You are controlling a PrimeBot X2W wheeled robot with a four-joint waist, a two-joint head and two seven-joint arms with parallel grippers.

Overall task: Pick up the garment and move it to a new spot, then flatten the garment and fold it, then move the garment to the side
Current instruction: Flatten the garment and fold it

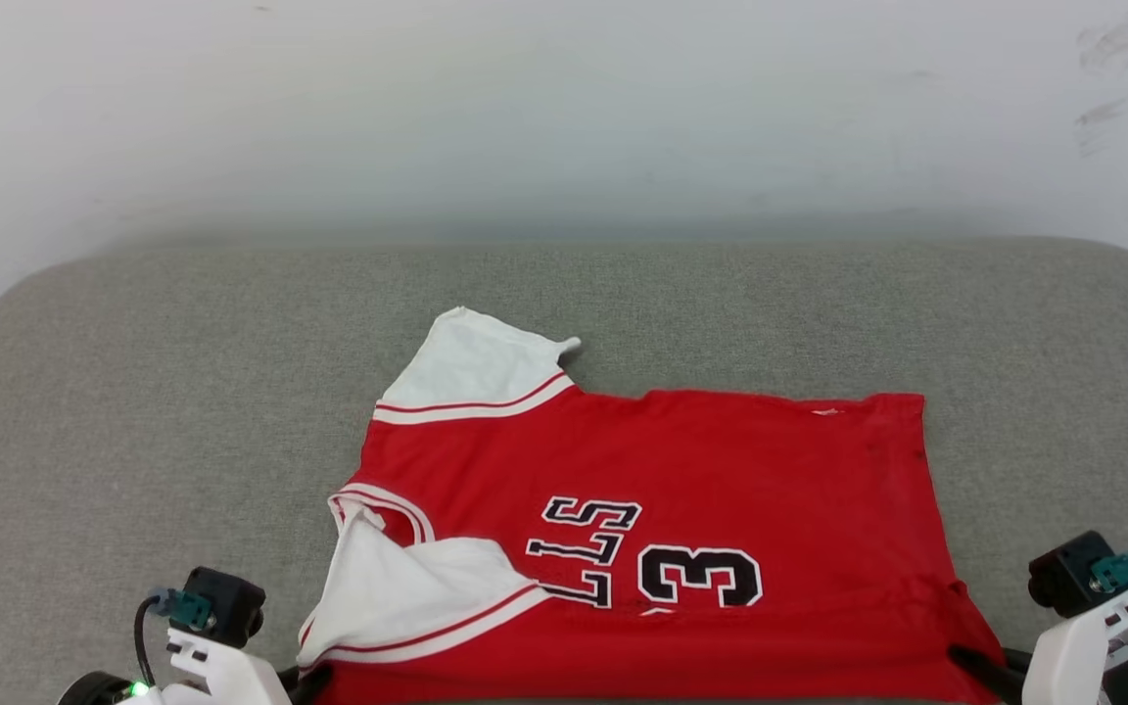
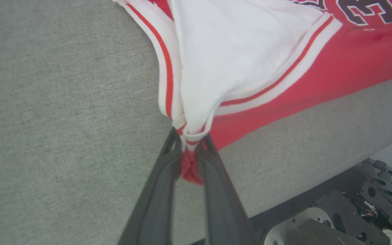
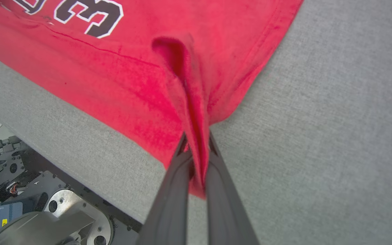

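The head camera looked forward and down from the near side of the grey fabric-covered bench (image 1: 133, 392), far enough back to take in most of its width and the pale wall (image 1: 564, 98) behind. The left wrist camera sat close behind the left end effector (image 2: 190, 136), facing along its dark fingers (image 2: 155, 204) at a white-sleeved corner of the red jersey-style T-shirt (image 2: 318, 78). The right wrist camera faced likewise along the right end effector (image 3: 197, 137) at a red hem corner. All three shared the shirt's black number print (image 1: 701, 576).
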